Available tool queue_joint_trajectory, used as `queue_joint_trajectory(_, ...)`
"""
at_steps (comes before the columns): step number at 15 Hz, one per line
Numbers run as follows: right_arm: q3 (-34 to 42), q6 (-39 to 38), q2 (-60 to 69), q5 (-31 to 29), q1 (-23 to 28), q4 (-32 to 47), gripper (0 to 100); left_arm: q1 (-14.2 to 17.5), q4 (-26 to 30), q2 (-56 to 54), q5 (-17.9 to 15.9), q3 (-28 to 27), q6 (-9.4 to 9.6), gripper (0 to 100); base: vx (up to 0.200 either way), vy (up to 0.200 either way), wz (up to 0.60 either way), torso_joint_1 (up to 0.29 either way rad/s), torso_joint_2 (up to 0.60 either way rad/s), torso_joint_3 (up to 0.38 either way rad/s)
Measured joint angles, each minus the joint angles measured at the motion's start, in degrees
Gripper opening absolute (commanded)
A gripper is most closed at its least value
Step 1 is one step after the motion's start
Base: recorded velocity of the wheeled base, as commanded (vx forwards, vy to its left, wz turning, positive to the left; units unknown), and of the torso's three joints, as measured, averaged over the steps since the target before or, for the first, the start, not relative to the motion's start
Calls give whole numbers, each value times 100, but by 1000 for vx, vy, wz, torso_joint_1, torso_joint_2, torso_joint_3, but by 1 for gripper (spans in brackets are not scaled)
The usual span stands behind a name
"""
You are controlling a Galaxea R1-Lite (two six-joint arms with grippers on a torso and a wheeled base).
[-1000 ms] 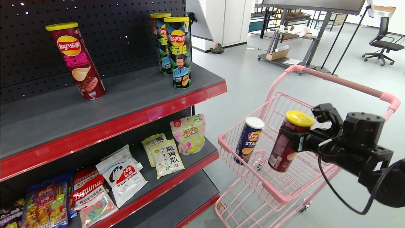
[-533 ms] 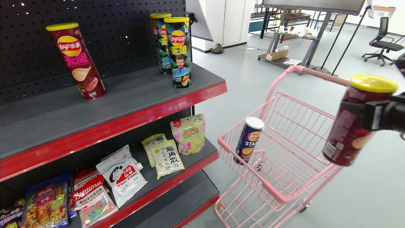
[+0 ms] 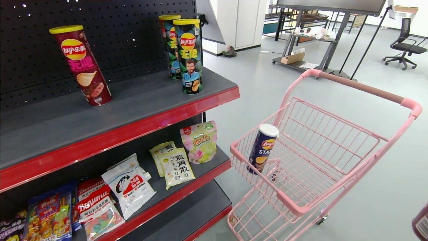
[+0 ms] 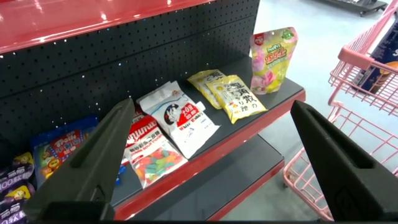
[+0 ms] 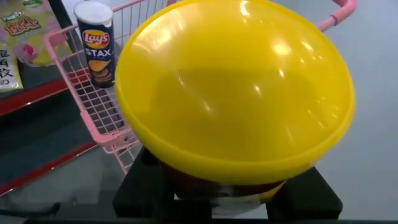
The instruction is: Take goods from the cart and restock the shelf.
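My right gripper [image 5: 227,200] is shut on a maroon chip can whose yellow lid [image 5: 233,93] faces the wrist camera; a sliver of that can [image 3: 422,225] shows at the head view's lower right corner, outside the cart. A blue chip can [image 3: 262,148] with a white lid stands in the front left corner of the pink cart [image 3: 329,77]. On the top shelf [image 3: 140,100] stand another maroon can [image 3: 81,65] and two green-black cans [image 3: 188,55]. My left gripper [image 4: 211,174] is open, hanging in front of the lower shelf's snack bags [image 4: 177,118].
The lower shelf [image 3: 187,187] holds several snack bags. Much of the top shelf between the maroon can and the green-black cans is bare. Grey floor lies around the cart; racks and an office chair [image 3: 404,43] stand far behind.
My right gripper lifted the maroon can out of the cart, carried it right, then dropped to the head view's lower right corner. The blue can and shelf goods stayed put.
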State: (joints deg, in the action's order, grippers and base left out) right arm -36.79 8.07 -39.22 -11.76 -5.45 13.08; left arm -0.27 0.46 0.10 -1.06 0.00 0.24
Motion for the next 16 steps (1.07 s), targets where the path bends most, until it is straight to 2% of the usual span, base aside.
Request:
queue_joint_trajectory(6,182,93,490,41,55,2,0,0,-4,1,0,0,2,100,0,0,0,197,-527,-329)
queue_joint_trajectory(16,157,121,112,68,22,-72,0,0,-2,1,0,0,2,100,0,0,0,179,-427,-253)
